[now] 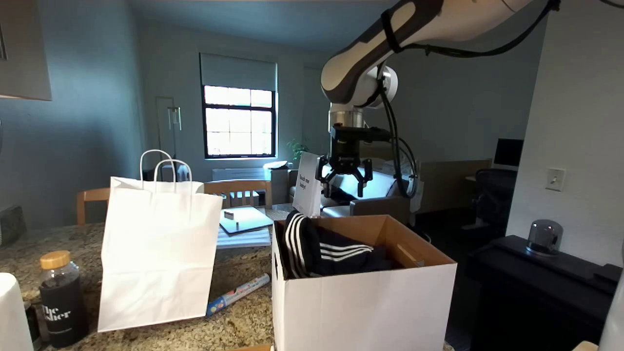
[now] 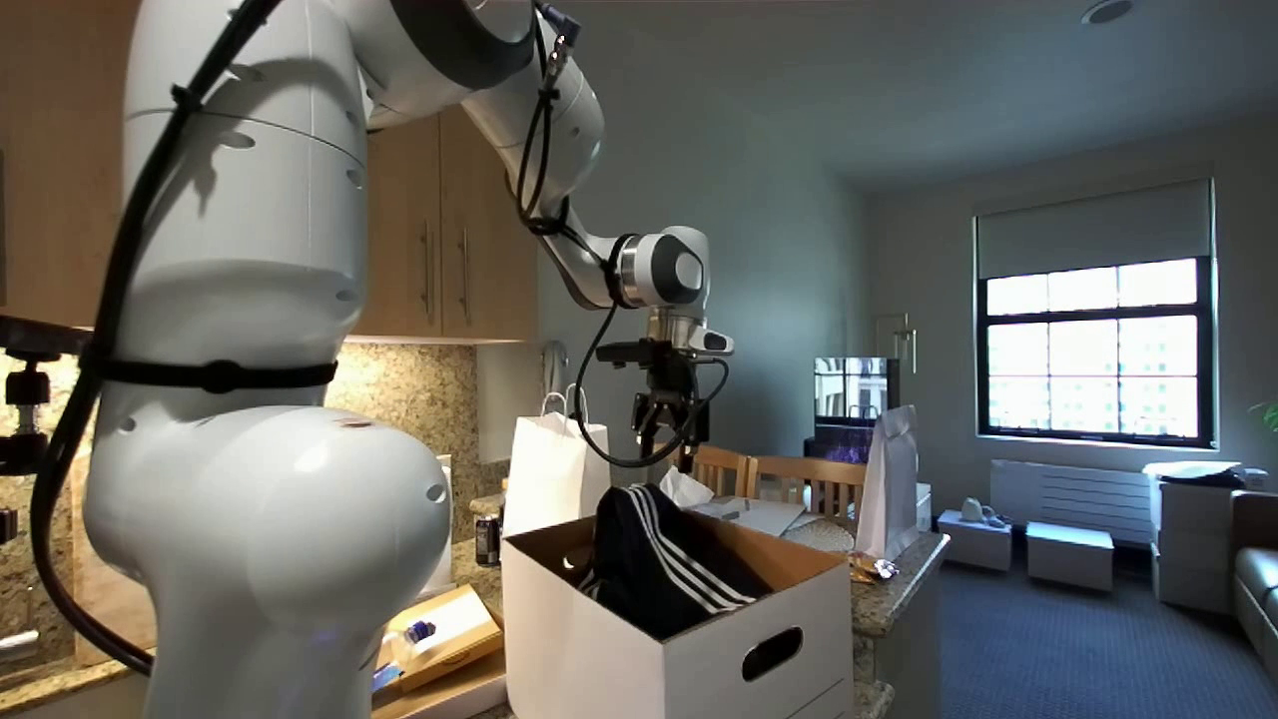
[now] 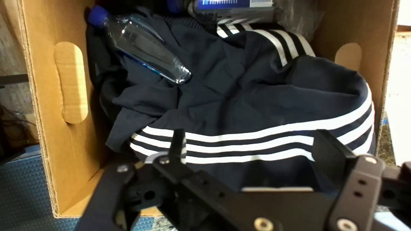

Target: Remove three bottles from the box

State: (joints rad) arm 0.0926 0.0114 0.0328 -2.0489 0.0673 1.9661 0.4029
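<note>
The box (image 1: 363,312) is white outside and brown inside, standing on the counter with its top open. In the wrist view a clear bottle (image 3: 146,48) with a blue cap lies slanted on dark striped cloth inside. A second bottle (image 3: 234,4) with a blue label shows at the top edge of that view, partly cut off. No third bottle is visible inside the box. My gripper (image 3: 249,144) hangs above the box, pointing down and open, nothing between its fingers. Both exterior views show it clear above the rim; there the cloth and walls hide the bottles inside.
Dark cloth (image 3: 224,93) with white stripes fills much of the box. A white paper bag (image 1: 161,253) stands beside it, with a long tube (image 1: 239,294) between. A dark drink bottle with a wooden lid (image 1: 61,302) is farther along. A small carton (image 2: 449,639) holds a blue-capped clear item.
</note>
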